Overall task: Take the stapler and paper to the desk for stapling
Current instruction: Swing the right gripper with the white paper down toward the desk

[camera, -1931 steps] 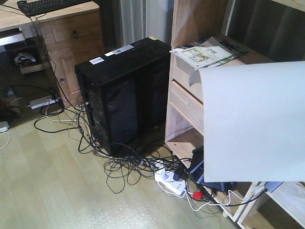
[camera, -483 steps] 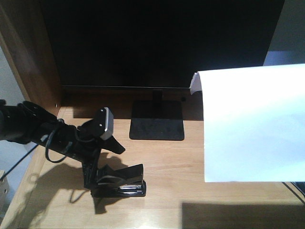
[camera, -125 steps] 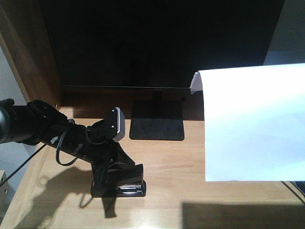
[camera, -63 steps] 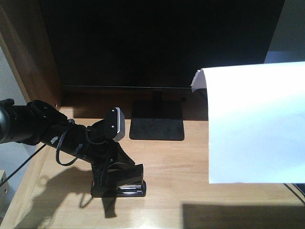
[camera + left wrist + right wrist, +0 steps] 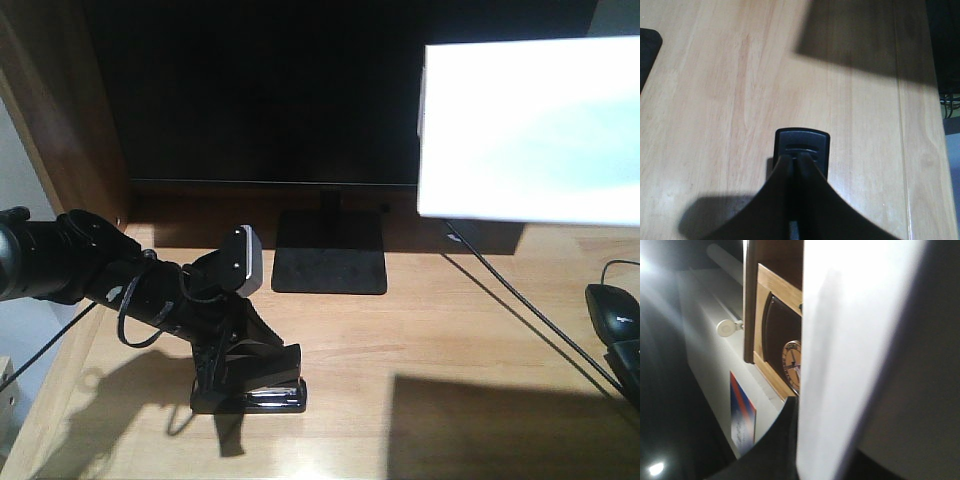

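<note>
The black stapler (image 5: pixel 250 396) rests on the light wooden desk (image 5: pixel 420 330) at the front left, its upper arm raised. My left gripper (image 5: pixel 232 362) is right on top of it. In the left wrist view the two fingers (image 5: pixel 782 175) are pressed almost together over the stapler's end (image 5: pixel 802 146), on the desk (image 5: pixel 715 100). The white paper (image 5: pixel 530 130) hangs high at the right, in front of the monitor. In the right wrist view my right gripper (image 5: pixel 805 450) is shut on the paper's edge (image 5: pixel 845 350). The gripper itself is hidden in the front view.
A dark monitor (image 5: pixel 300 90) on a black stand (image 5: pixel 330 262) fills the back of the desk. A black mouse (image 5: pixel 614 312) and a cable (image 5: pixel 520 310) lie at the right. A dark brown side panel (image 5: pixel 60 130) bounds the left.
The paper has risen from low over the desk's right side to high up in front of the monitor, uncovering the mouse and cable. The left arm and stapler have not moved in the last second.
</note>
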Available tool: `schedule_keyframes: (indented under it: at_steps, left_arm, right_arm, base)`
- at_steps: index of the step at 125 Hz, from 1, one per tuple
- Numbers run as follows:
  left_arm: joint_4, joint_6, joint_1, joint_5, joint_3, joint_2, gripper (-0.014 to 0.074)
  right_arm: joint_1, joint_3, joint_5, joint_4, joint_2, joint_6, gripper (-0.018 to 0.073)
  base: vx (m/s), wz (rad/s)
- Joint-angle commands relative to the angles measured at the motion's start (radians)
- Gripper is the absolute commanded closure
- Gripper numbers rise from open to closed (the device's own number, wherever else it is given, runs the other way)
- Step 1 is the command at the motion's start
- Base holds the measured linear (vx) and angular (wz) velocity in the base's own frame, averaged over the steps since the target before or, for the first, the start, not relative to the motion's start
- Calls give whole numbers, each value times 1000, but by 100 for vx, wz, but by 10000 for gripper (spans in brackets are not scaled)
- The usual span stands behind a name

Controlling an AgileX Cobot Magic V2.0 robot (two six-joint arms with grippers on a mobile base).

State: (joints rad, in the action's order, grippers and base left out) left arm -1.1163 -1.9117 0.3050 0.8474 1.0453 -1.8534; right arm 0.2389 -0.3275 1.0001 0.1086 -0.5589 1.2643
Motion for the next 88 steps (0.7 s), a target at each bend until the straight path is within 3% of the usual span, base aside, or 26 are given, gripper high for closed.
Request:
schedule_keyframes:
  at_steps: [1, 56, 74, 88]
  left_arm:
    - [-53, -1, 4, 25, 25, 42, 603]
    - [-53, -1, 4, 25, 25, 42, 603]
    - [-53, -1, 4, 25, 25, 42, 603]
    - [-53, -1, 4, 25, 25, 42, 603]
  right_arm:
    - [2, -39, 91, -19, -90, -27, 562]
    - [-15, -39, 213, -41, -374, 15, 562]
    - [-158, -39, 249, 56, -427, 133, 562]
    - [-317, -39, 289, 234, -470, 310, 562]
  base:
    - [0, 0]
    - [0, 0]
    - [0, 0]
    - [0, 0]
